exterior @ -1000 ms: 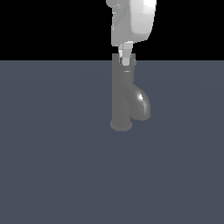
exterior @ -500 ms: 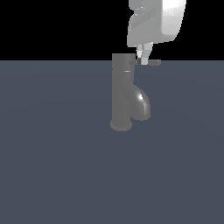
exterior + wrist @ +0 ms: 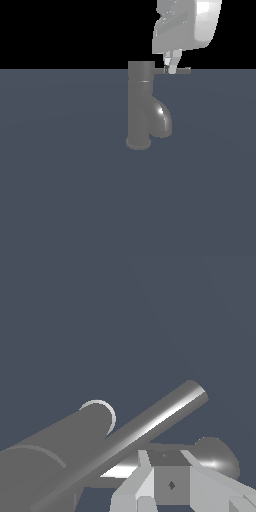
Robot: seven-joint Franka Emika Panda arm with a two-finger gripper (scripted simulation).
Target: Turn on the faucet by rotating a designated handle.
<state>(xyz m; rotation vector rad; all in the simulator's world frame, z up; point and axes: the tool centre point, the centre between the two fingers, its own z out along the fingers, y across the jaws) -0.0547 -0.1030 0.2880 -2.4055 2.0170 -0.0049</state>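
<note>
Exterior view: the hand (image 3: 171, 68) has shifted right, off the faucet (image 3: 139, 105) cap. Its fingers now touch the handle (image 3: 172, 71); finger gap unclear.

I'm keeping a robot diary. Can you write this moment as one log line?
white robot hand: at lever, grip unclear | thin grey lever bar: points to exterior view's right | dark grey metal faucet: upright

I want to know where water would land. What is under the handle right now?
Under the handle in the exterior view: the faucet spout, then bare floor. The gripper sits at the bar, covering part of it; contact cannot be told.
</note>
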